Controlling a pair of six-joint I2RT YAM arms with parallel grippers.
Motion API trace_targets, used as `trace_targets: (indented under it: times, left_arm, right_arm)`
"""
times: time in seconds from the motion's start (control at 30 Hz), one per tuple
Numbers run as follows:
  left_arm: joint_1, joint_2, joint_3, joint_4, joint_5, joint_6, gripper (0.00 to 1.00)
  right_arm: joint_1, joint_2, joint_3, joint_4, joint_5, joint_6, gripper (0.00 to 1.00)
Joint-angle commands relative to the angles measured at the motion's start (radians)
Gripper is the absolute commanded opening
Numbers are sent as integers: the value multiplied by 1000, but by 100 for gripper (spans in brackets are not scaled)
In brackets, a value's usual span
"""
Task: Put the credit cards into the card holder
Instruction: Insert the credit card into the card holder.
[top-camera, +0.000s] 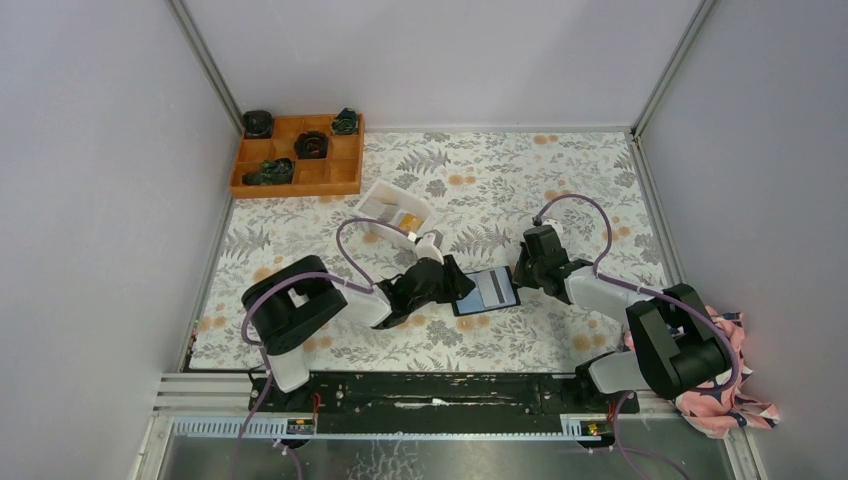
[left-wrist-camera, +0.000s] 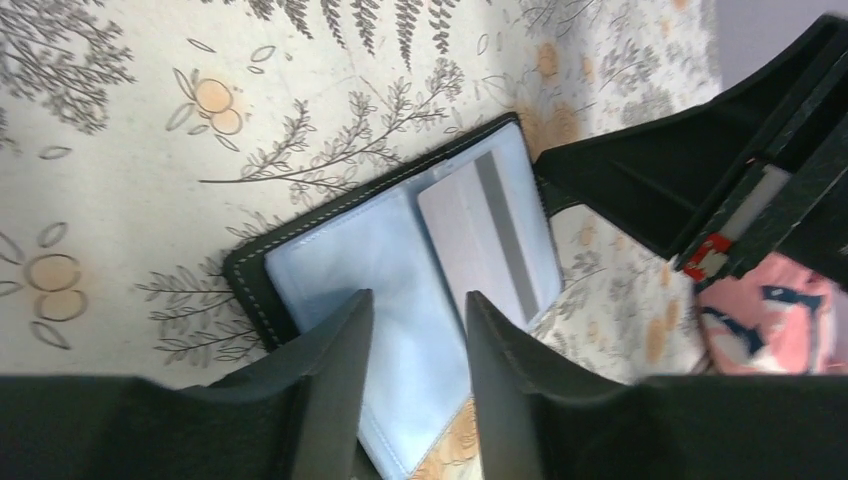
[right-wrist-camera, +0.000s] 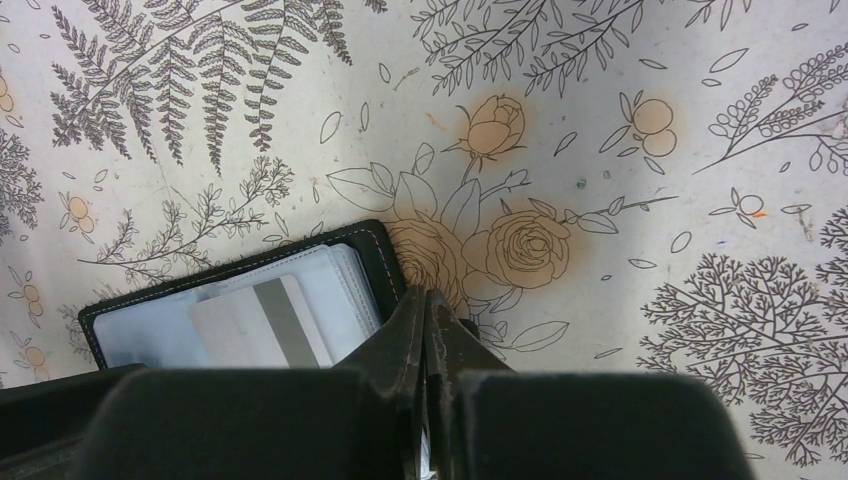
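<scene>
I saw the card holder lying open on the floral table cover, between the two arms and towards the near edge. Its pale bluish inner face was up and its stitched black border showed around it. One whitish-grey credit card with a dark stripe lay on the page nearer the right arm; I could not tell whether it sat inside a sleeve. The left gripper hung over the other page, fingers parted and grasping nothing. The right gripper stood at the holder's outer edge with its jaws pressed together; I could not tell if they pinched anything. An orange-yellow card lay in the white tray farther back, well apart from the holder.
</scene>
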Motion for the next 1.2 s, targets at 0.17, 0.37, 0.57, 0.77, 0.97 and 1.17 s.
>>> trace_targets:
  times: [0.17, 0.37, 0.57, 0.77, 0.97, 1.17]
  left_arm:
    - [-47, -25, 15, -70, -49, 287, 18]
    - [-99, -5, 66, -115, -78, 404, 0]
    - [-150, 41, 133, -186, -124, 476, 0]
    - [-171, 71, 164, -239, -181, 487, 0]
    - [-179, 77, 175, -263, -228, 504, 0]
    - [-181, 91, 176, -246, -242, 513, 0]
  right_arm:
    - [0, 25, 3, -9, -34, 3, 0]
    - [0, 25, 2, -9, -35, 1, 0]
    - [-1, 27, 3, -8, -41, 1, 0]
    - [1, 22, 0, -9, -41, 0, 0]
    - [1, 19, -1, -8, -45, 0, 0]
    - [0, 18, -3, -8, -46, 1, 0]
